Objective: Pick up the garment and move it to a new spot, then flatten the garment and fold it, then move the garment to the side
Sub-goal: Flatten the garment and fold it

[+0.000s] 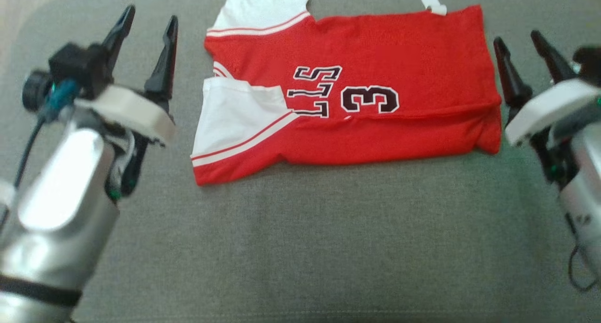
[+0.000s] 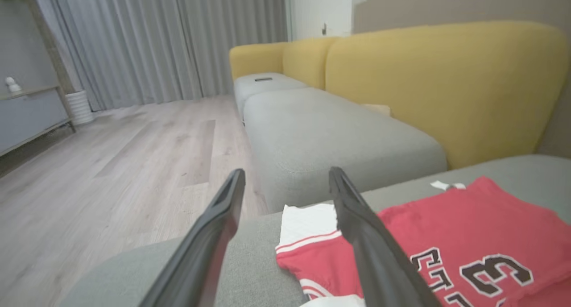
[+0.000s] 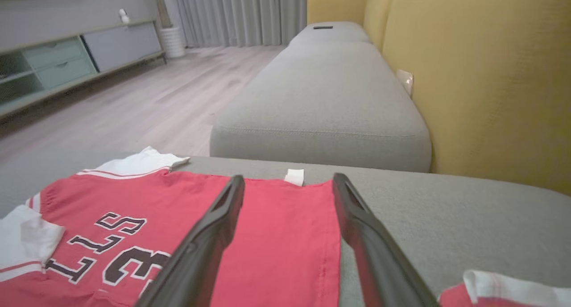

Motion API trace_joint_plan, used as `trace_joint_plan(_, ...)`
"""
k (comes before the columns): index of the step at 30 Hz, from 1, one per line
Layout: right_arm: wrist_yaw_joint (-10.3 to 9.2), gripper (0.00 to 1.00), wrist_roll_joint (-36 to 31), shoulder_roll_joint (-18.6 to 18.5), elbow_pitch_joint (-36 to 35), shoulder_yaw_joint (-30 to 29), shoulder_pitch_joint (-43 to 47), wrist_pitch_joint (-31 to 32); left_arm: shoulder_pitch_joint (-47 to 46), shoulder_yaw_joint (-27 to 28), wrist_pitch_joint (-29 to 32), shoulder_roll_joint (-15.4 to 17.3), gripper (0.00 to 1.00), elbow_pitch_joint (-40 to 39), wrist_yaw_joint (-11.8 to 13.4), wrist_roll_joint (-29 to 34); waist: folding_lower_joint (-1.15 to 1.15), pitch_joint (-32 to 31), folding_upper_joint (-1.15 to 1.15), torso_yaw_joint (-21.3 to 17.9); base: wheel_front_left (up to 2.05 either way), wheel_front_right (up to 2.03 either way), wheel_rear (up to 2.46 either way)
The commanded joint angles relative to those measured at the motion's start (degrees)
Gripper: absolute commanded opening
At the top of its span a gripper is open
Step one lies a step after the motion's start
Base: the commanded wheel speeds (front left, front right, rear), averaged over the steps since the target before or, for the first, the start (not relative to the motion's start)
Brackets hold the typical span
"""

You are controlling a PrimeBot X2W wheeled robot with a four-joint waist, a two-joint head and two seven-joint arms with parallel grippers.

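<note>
The garment point(image 1: 375, 83) is a red jersey with white sleeves and a dark number 3. It lies folded lengthwise on the grey cushion point(image 1: 300, 229), sleeves to the left. My left gripper point(image 1: 149, 20) hovers open just left of the sleeves, empty. My right gripper point(image 1: 520, 39) is open beside the jersey's right edge, also empty. In the left wrist view the jersey point(image 2: 468, 235) lies to the right of my left gripper point(image 2: 285, 182). In the right wrist view my right gripper point(image 3: 287, 184) points over the jersey's point(image 3: 267, 226) hem edge, near a white label point(image 3: 294, 176).
A grey ottoman seat point(image 2: 330, 137) with a yellow backrest point(image 2: 446, 84) runs beyond the cushion. Wooden floor point(image 2: 111, 164), grey curtains point(image 2: 156, 39) and a low cabinet point(image 3: 67, 61) lie further off. Another bit of red and white cloth point(image 3: 504, 289) shows at the right wrist view's lower right.
</note>
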Motion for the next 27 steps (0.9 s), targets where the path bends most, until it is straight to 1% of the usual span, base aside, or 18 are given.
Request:
trace_joint_plan(1, -0.04, 1.00, -0.73, 0.64, -1.88, -0.73, 2.38, -3.28, 0.84, 5.46, -0.51, 0.87, 1.00, -4.20, 0.96, 1.30, 0.01, -1.76, 0.00, -0.02, 0.00, 0.00, 0.00)
trace_joint_plan(3, -0.04, 1.00, -1.62, 1.75, -2.44, -2.68, 4.71, -6.64, 5.18, 9.28, -0.51, -0.85, 1.00, -7.92, 1.74, 2.84, 0.01, -2.90, 0.00, -0.19, 0.00, 0.00, 0.00)
trace_joint_plan(5, -0.04, 1.00, -2.63, 3.30, -3.43, -4.85, 7.19, -8.45, 9.75, 12.68, -0.51, -2.85, 1.00, -10.91, 2.04, 4.15, 0.01, -3.97, 0.00, -0.45, 0.00, 0.00, 0.00)
trace_joint_plan(9, -0.04, 1.00, -6.06, 6.74, -7.41, -9.45, 12.68, -9.72, 17.74, 18.85, -0.52, -7.06, 1.00, -15.53, 1.83, 7.01, 0.01, -5.78, 0.00, -0.95, 0.00, 0.00, 0.00)
trace_joint_plan(10, -0.04, 1.00, -6.06, 6.74, -7.41, -9.45, 12.68, -9.72, 17.74, 18.85, -0.52, -7.06, 1.00, -15.53, 1.83, 7.01, 0.01, -5.78, 0.00, -0.95, 0.00, 0.00, 0.00)
trace_joint_plan(12, -0.04, 1.00, -7.72, 8.96, -10.00, -12.39, 15.79, -9.83, 20.92, 21.24, -0.52, -9.05, 1.00, -17.24, 1.00, 8.77, 0.01, -6.46, 0.00, -1.09, 0.00, 0.00, 0.00)
trace_joint_plan(15, -0.04, 1.00, -8.97, 12.97, -13.04, -16.49, 21.08, -9.87, 24.94, 23.95, -0.52, -12.10, 1.00, -19.03, -0.90, 11.52, 0.01, -7.80, 0.00, -1.08, 0.00, 0.00, 0.00)
trace_joint_plan(18, -0.04, 1.00, -11.26, 16.30, -16.64, -19.43, 25.83, -9.88, 28.66, 25.86, -0.52, -14.59, 1.00, -19.13, -2.86, 14.08, 0.01, -9.02, 0.00, -1.19, 0.00, 0.00, 0.00)
trace_joint_plan(22, -0.04, 1.00, -12.76, 19.11, -19.97, -21.20, 30.32, -9.88, 32.22, 28.59, -0.52, -17.14, 1.00, -18.38, -4.57, 16.70, 0.01, -9.83, 0.00, -1.74, 0.00, 0.00, 0.00)
trace_joint_plan(24, -0.04, 1.00, -13.83, 19.99, -21.33, -21.17, 31.59, -9.89, 33.44, 30.40, -0.52, -18.48, 1.00, -17.42, -5.66, 17.70, 0.01, -9.90, 0.00, -2.15, 0.00, 0.00, 0.00)
trace_joint_plan(27, -0.04, 1.00, -14.39, 20.38, -22.20, -21.19, 31.56, -9.89, 33.48, 31.26, -0.52, -19.16, 1.00, -15.59, -6.85, 18.94, 0.01, -9.63, 0.00, -2.64, 0.00, 0.00, 0.00)
